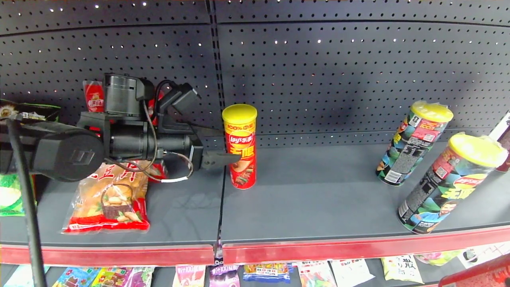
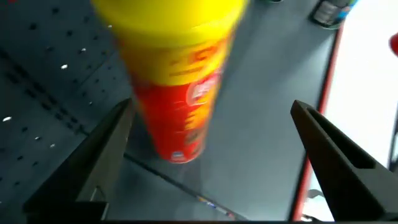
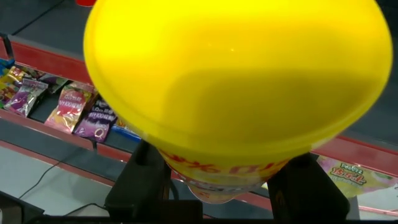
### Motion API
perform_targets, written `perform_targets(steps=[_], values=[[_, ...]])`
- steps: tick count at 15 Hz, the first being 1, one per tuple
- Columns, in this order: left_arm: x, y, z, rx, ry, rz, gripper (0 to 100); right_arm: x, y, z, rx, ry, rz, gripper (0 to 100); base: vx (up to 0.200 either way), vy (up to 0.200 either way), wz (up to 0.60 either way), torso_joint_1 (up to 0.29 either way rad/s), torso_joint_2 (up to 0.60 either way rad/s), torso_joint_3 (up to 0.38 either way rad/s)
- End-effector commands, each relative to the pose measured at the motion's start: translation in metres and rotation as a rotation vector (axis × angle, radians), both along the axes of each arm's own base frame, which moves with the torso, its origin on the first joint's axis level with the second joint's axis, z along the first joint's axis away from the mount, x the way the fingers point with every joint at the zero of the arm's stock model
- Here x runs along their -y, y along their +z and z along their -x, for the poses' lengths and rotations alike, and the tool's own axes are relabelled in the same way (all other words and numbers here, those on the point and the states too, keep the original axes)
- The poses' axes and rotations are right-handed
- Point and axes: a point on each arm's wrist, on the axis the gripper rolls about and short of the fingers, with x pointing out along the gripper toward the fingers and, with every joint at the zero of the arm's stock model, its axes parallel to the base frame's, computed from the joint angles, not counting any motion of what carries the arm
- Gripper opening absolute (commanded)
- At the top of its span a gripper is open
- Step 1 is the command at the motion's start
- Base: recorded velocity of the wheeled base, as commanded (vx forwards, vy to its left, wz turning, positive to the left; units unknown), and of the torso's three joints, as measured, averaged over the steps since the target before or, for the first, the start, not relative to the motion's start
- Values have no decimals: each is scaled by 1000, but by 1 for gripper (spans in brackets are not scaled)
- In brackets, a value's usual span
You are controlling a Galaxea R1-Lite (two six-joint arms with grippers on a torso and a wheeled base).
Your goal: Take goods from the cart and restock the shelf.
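L gripper (image 2: pixel 211 109) open, straddling 1 red can (image 1: pixel 240 147), upright mid-shelf (image 1: pixel 318 191). 2 dark cans (image 1: pixel 414 143) (image 1: pixel 450 183) at its 3 o'clock, 1 snack bag (image 1: pixel 107 203) at 8. R gripper (image 3: pixel 227 183) seems clamped on 1 yellow-lidded can (image 3: pixel 236 81).

The shelf board (image 1: pixel 318 191) is smooth, matt dark grey, like painted metal. The perforated back panel (image 1: pixel 338 79) at 12 o'clock has the same matt finish. The front strip (image 1: pixel 358 245) at 6 o'clock is glossy red. The red can (image 1: pixel 240 151) has a glossy printed sleeve and a smooth yellow plastic lid. At 3 o'clock, 2 patterned cans (image 1: pixel 412 143) (image 1: pixel 450 183) wear crinkled clear film over their lids. The snack bag (image 1: pixel 107 199) at 9 o'clock is shiny plastic film. The left gripper (image 2: pixel 211 112) has matt black fingers (image 2: pixel 336 162). The held can (image 3: pixel 236 81) in the right gripper (image 3: pixel 224 183) has a smooth, faintly glossy yellow lid.
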Motion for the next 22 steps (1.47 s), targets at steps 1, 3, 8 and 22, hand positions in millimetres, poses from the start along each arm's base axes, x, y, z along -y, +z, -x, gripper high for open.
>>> perform_targets(steps=[1,3,8,22], values=[[0,0,-11,7,10,2,100,0,-1,0,-6,1,2,0,0,0,0,0,0,0],[4,1,-22,22,8,7,100,0,-1,0,-6,1,2,0,0,0,0,0,0,0],[10,-6,-41,40,8,12,100,0,-1,0,-11,-3,-8,0,0,0,0,0,0,0],[34,-8,-53,81,-43,24,0,0,-1,-1,-16,-6,-6,0,0,0,0,0,0,0]])
